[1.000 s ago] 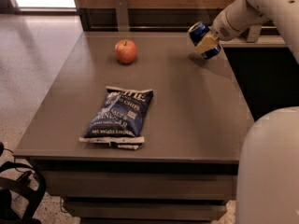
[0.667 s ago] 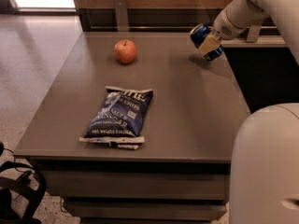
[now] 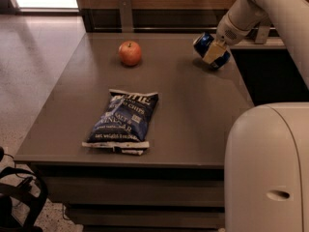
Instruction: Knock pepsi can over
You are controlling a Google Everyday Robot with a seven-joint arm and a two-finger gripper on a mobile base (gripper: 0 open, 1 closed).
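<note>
At the frame's upper right, the small dark blue pepsi can [image 3: 203, 42] had sunk lower than a second before, tilting toward the grey tabletop [image 3: 193, 110]. The beige-padded gripper [image 3: 214, 53] pressed against it, holding it clamped. Toppling seemed nearly done.

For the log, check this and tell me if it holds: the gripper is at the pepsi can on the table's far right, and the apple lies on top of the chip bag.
Not quite. The camera view shows the apple on the bare table, apart from the chip bag and farther back. The gripper is indeed at the pepsi can on the far right.
</note>
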